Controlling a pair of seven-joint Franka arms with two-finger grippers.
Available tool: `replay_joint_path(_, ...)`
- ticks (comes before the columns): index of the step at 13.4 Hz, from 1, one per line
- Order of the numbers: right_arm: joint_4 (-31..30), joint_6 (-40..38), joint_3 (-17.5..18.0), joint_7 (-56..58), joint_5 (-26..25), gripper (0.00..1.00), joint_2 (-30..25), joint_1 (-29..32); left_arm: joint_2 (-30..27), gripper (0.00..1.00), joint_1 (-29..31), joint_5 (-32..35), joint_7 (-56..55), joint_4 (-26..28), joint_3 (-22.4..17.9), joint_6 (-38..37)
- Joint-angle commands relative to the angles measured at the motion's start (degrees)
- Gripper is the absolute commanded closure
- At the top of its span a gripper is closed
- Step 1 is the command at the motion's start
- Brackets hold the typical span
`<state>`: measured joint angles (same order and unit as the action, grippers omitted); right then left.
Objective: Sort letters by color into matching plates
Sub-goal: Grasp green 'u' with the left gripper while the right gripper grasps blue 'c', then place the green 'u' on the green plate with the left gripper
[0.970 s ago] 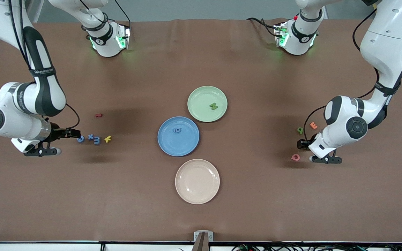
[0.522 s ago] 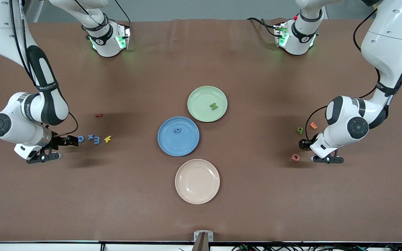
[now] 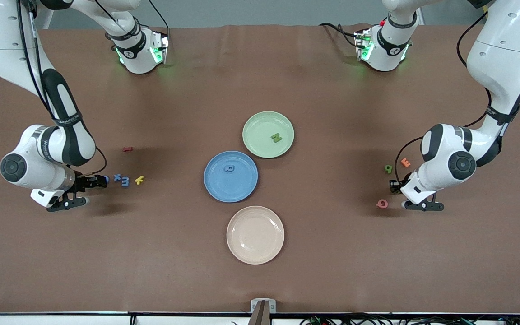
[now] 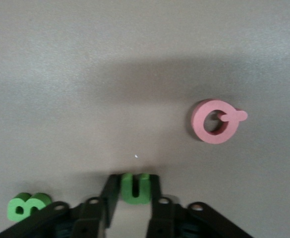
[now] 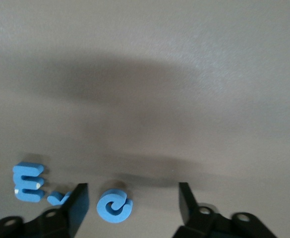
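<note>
Two arms work the table's ends, each bent low with its wrist turned toward the middle. At the right arm's end, the right gripper (image 3: 99, 180) sits down at the table with its jaws spread around a blue C-shaped letter (image 5: 114, 208), not yet touching it. Beside that letter lie a blue x (image 3: 117, 177), a blue E (image 3: 125, 181) and a yellow letter (image 3: 139, 180), with a red letter (image 3: 127, 149) farther from the front camera. In the middle, the blue plate (image 3: 230, 189) holds one blue letter (image 3: 229, 169) and the green plate (image 3: 260, 124) a green N (image 3: 276, 137); a beige plate (image 3: 255, 234) lies nearest the camera. At the left arm's end, the left gripper (image 4: 134, 196) pinches a green U (image 4: 135, 187) at table level, with a green B-shaped letter (image 4: 25, 206) beside it and a pink Q (image 4: 217, 121) and an orange E (image 3: 405, 162) near.
</note>
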<state>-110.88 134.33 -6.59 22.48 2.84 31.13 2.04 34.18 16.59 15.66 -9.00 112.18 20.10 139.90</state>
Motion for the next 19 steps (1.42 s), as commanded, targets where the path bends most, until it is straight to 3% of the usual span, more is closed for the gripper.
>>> replay_joint_path(1,-0.9,-1.4,1.1,0.6,-0.3,0.24,-0.4,1.0,-0.9,0.98,-0.3,0.9,-1.4,0.5,0.5,-1.2)
replay_joint_path(3,-1.7,-1.5,1.1,0.5,-0.2,0.24,-0.4,1.0,-2.5,0.99,-0.5,0.9,-2.6,0.4,1.3,-3.9)
replay_joint_path(6,-2.5,-1.4,1.1,0.5,0.0,0.24,-0.5,1.0,-5.8,0.99,-0.5,0.9,-7.4,0.0,6.8,-11.1)
replay_joint_path(14,-3.3,0.4,1.1,0.6,0.6,0.30,-0.3,0.8,-7.0,1.00,-0.9,0.9,-35.4,0.8,25.8,-16.1)
replay_joint_path(19,-3.3,1.1,1.2,0.6,0.7,0.39,0.5,0.7,-5.2,1.00,-11.6,0.7,-54.7,0.0,27.1,-15.4)
